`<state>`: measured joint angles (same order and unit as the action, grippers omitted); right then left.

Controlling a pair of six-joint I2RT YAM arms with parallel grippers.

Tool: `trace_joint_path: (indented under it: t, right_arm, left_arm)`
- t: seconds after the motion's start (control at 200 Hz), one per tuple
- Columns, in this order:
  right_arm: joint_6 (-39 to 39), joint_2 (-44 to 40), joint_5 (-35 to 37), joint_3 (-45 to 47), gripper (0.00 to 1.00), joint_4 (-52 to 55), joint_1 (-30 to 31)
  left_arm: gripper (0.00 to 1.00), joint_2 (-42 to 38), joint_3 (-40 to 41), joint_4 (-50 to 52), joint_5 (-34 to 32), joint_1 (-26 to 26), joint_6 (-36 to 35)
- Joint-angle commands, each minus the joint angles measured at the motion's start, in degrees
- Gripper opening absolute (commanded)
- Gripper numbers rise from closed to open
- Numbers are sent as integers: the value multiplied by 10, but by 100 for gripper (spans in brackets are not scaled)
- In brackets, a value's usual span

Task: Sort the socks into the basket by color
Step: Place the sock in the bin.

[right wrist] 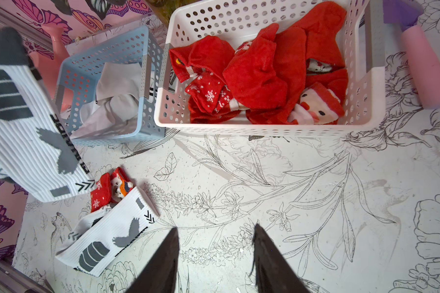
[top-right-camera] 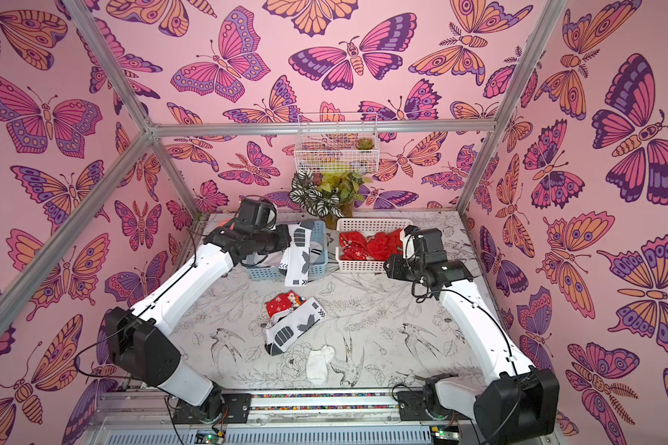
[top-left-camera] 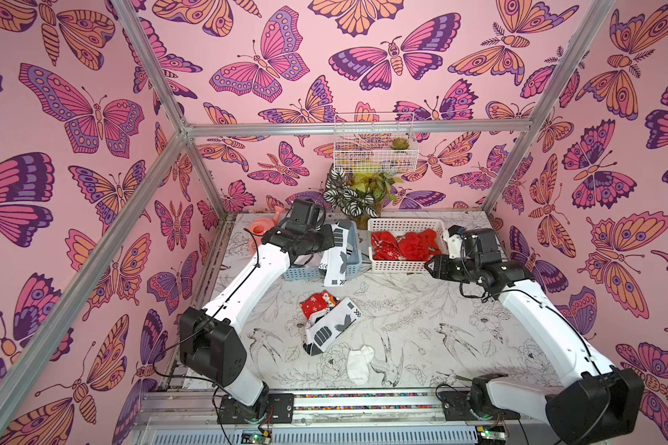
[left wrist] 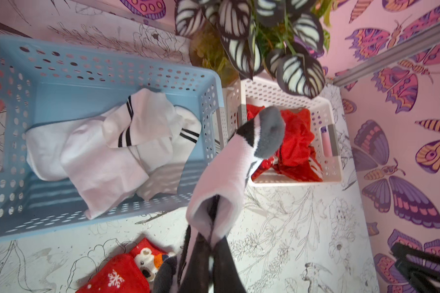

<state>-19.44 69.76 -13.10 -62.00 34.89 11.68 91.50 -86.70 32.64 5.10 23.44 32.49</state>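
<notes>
My left gripper (left wrist: 211,243) is shut on the foot of a white sock with grey blocks (left wrist: 221,182). That sock (top-left-camera: 335,256) hangs over the right end of the blue basket (top-left-camera: 301,274), which holds white socks (left wrist: 112,147). Beside it the white basket (top-left-camera: 402,266) holds red socks (right wrist: 259,76). Three socks lie on the table: a red snowflake sock (top-left-camera: 317,304), a white and grey sock (top-left-camera: 330,327) and a small plain white sock (top-left-camera: 359,362). My right gripper (right wrist: 215,228) is open and empty, above bare table in front of the white basket.
A potted plant (top-left-camera: 357,192) stands behind the baskets, under a wire basket (top-left-camera: 375,146) on the back wall. A pink watering can (top-left-camera: 263,228) sits at the back left. A pink and purple bottle (right wrist: 424,63) lies right of the white basket. Walls close three sides.
</notes>
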Motion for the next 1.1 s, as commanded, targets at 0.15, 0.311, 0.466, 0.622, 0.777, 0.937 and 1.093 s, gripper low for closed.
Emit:
trace_joint_path:
  t: [0.15,0.311,0.466,0.622,0.777,0.937,1.093]
  right_arm:
    - [7,13,4,-18,49,6,4]
    - [6,20,6,-21,49,4,4]
    - [6,29,5,-22,49,1,4]
    - [6,36,5,-24,49,0,4]
    - [7,39,10,-26,49,-1,4]
    - [10,43,13,-28,49,0,4]
    - [12,47,14,-30,49,0,4]
  left_arm:
    - [0,23,-39,-40,-12,-49,23]
    - [0,40,-46,-60,-11,-71,34]
    - [0,59,-49,-77,-4,-87,47]
    - [0,84,-44,-106,8,-93,68]
    - [0,115,-40,-138,31,-95,95]
    - [0,144,-41,-163,50,-95,117]
    - [0,166,-39,-179,64,-94,132]
